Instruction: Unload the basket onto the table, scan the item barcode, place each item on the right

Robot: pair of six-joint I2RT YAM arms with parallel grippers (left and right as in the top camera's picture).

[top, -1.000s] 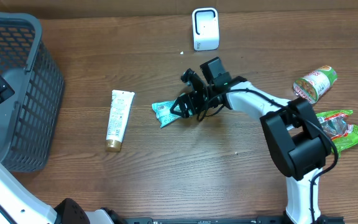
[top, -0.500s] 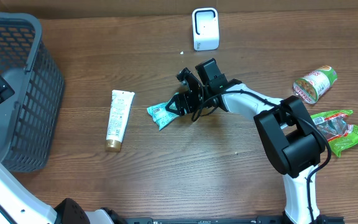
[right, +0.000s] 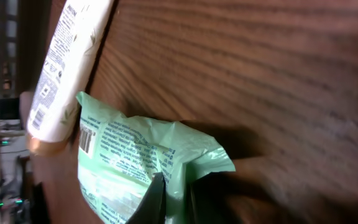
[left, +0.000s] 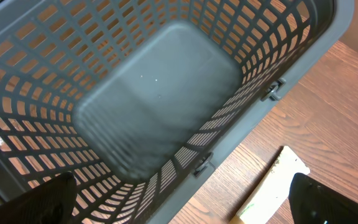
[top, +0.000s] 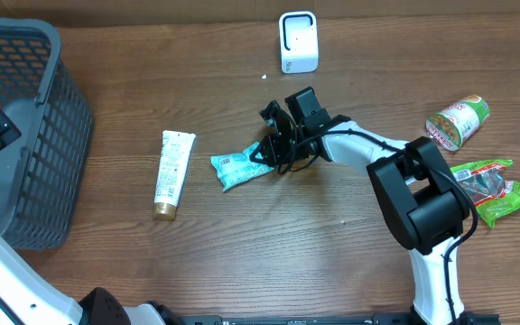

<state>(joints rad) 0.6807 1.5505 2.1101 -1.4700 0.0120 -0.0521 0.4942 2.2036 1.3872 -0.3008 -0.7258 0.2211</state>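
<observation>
**A:** Spotted the green packet [top: 240,168] near the middle of the counter [top: 269,262], flat on the wood, a touch closer to the far edge. Pinched at its right end by the right jaws, closed tight on the thin film.

**B:** Confirmed from the right wrist view: clamped on a crumpled fold of wrapper, with the barcode [right: 87,140] in plain sight on the packet's face. And the left jaws?

**A:** Spread wide, holding nothing, hovering over the grey basket [top: 57,126] at the left edge. Out of the action.

**B:** Noted the white scanner [top: 298,41] at the far edge, well apart from the packet. Also a tube [top: 172,173] near the packet on its left-edge side, plus a cup [top: 458,122] and a green bag [top: 499,190] by the right edge.

**A:** Worried about that pinch. Could slip free on the lift, with so little film caught. Could also droop or twist in the air and turn the barcode away from the scanner window.

**B:** Agreed. Might crease the code too, given such soft wrapper.

**A:** Against a second ago: spread wide astride the packet then, clamped now. Nudged the packet slightly toward the left edge and laid it flatter meanwhile. No shift anywhere else.
</observation>
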